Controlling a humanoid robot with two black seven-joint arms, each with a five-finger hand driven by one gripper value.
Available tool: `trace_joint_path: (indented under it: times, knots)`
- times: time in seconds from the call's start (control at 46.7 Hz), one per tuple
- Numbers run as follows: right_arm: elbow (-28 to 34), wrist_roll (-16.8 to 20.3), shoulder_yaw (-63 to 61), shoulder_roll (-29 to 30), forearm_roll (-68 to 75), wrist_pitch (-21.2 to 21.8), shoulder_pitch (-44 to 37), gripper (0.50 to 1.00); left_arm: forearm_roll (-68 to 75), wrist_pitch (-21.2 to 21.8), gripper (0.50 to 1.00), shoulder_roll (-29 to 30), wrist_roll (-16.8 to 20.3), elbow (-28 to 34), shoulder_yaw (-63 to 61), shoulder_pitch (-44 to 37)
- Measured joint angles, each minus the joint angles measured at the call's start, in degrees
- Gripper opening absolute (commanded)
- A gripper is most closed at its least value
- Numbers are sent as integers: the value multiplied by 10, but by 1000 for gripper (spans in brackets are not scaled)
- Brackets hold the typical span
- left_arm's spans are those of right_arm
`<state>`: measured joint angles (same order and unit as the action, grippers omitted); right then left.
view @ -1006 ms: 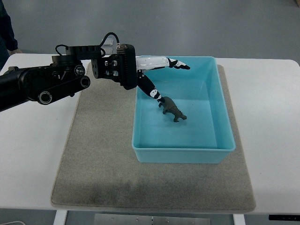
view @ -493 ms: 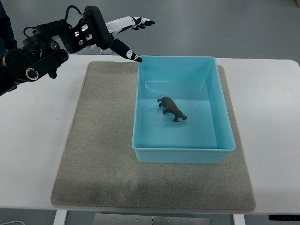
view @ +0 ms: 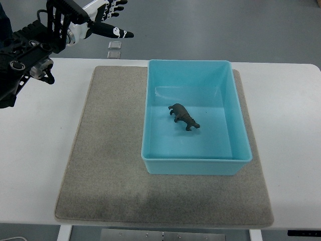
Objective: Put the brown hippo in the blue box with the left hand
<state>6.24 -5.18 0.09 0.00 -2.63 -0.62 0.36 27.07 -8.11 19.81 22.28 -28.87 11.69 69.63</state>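
One job on the card and it looks as good as done: the brown hippo (view: 183,116) stands on the floor of the blue box (view: 240,131), on its feet, a little left of the middle and nearer the back than the front, clear of every wall. Nothing is touching it, nothing hangs over it. The left hand (view: 103,20) is way up in the top-left corner, well apart from the box and beyond the back edge of the counter (view: 37,145), with the dark arm running off the left side. Its fingers (view: 119,33) are stretched out long and loose, one pointing right, the others spread above it, and they carry nothing at all, so the toy is let go and the hand is empty. No right arm shows anywhere in this view. The box itself sits square on the grey mat (view: 108,155), toward the mat's right side, open top, no tilt, no lid to worry about. What is left? By my reading, very little: the placing is complete, and the only thing open is for the arm to settle somewhere out of the way, if that counts. A dark sleeve (view: 4,22) shows at the far left edge, a person standing by and not reaching in. Two small pale squares (view: 115,49) lie on the floor past the counter, no part of this.
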Motion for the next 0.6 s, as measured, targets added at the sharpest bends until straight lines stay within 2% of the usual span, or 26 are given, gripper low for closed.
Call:
trace_joint_path:
  times: [0.086, 0.236, 0.407, 0.6]
  knots:
    - [0, 0, 0, 0, 0, 0, 0, 936, -91, 46, 990, -8, -19, 2, 3, 1]
    - [0, 0, 0, 0, 0, 0, 0, 936, -261, 91, 994, -29, -103, -4, 3, -8]
    - [0, 0, 0, 0, 0, 0, 0, 936, -302, 93, 994, -41, -123, -4, 6, -18]
    - [0, 0, 0, 0, 0, 0, 0, 936, -382, 42, 994, -55, -115, 13, 42, -37]
